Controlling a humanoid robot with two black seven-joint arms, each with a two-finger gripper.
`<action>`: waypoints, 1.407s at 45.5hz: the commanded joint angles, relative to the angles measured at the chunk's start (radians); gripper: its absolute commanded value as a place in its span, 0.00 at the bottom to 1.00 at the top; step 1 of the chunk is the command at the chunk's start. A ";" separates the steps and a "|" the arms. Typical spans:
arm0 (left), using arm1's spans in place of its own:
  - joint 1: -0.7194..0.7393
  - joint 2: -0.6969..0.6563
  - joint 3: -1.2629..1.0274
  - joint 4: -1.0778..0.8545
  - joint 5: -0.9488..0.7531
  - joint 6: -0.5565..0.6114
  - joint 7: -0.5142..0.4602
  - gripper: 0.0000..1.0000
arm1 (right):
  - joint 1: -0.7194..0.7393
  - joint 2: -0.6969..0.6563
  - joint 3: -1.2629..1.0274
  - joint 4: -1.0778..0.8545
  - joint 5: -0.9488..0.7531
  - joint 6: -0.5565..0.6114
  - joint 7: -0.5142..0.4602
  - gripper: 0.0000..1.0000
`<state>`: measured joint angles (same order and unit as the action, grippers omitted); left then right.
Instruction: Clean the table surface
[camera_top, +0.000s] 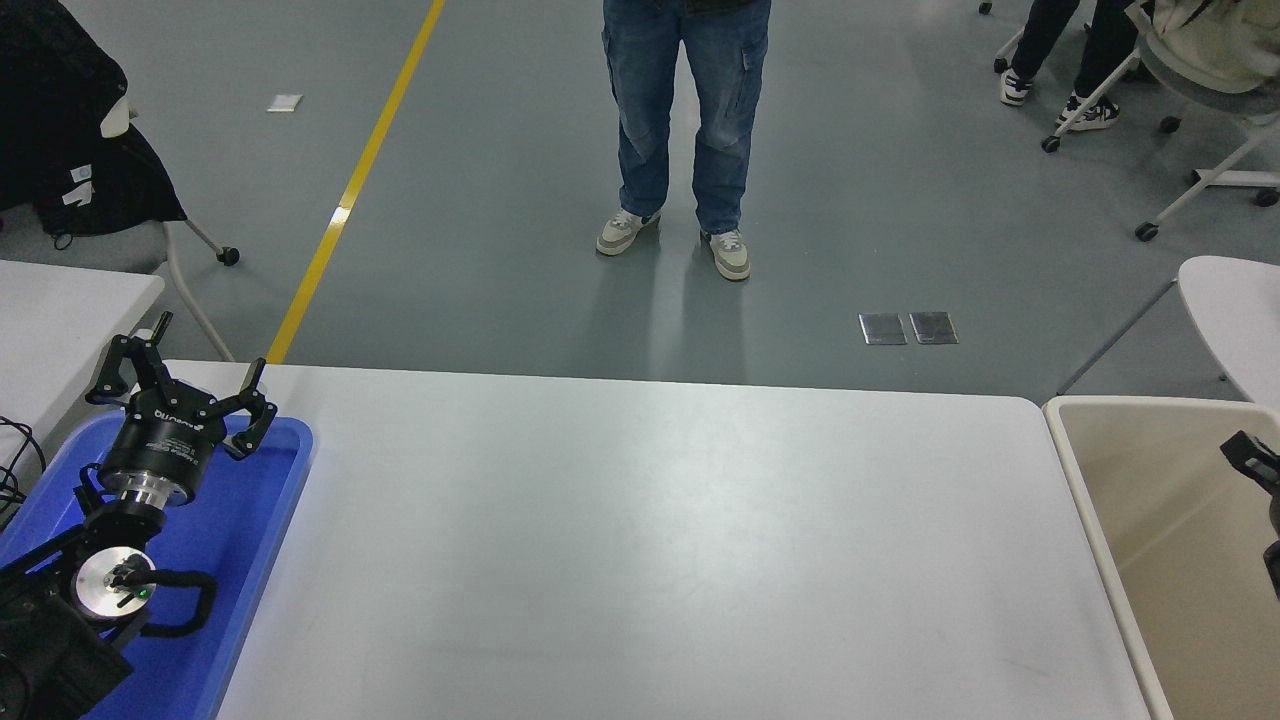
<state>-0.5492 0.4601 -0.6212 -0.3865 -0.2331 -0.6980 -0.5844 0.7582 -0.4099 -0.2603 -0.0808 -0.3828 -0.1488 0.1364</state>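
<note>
The white table surface (650, 540) fills the middle of the head view and nothing lies on it. My right gripper (1266, 512) reaches in at the right edge, over the beige bin (1075, 470). Two black fingers (1250, 457) show, spread apart with nothing between them. My left gripper (185, 395) is parked at the lower left over the blue tray (285, 470), with its fingers spread and empty.
A person in jeans (685, 120) stands on the floor beyond the table's far edge. A smaller white table (60, 300) is at the left and another (1235, 310) at the right. Chairs stand at the back left and back right.
</note>
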 joint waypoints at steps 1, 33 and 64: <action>0.000 0.000 0.000 0.000 0.000 0.000 0.000 1.00 | 0.150 -0.040 0.039 0.007 0.131 -0.020 0.006 0.98; 0.000 0.000 0.000 0.000 0.000 0.000 0.000 1.00 | 0.541 -0.037 0.443 0.027 0.274 0.058 0.000 0.98; 0.000 0.000 0.000 0.000 0.000 0.000 0.000 1.00 | 0.451 -0.142 0.770 0.567 0.298 0.044 0.049 0.99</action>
<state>-0.5492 0.4601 -0.6212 -0.3866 -0.2331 -0.6980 -0.5844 1.2672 -0.5453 0.4065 0.3690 -0.0860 -0.1012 0.1518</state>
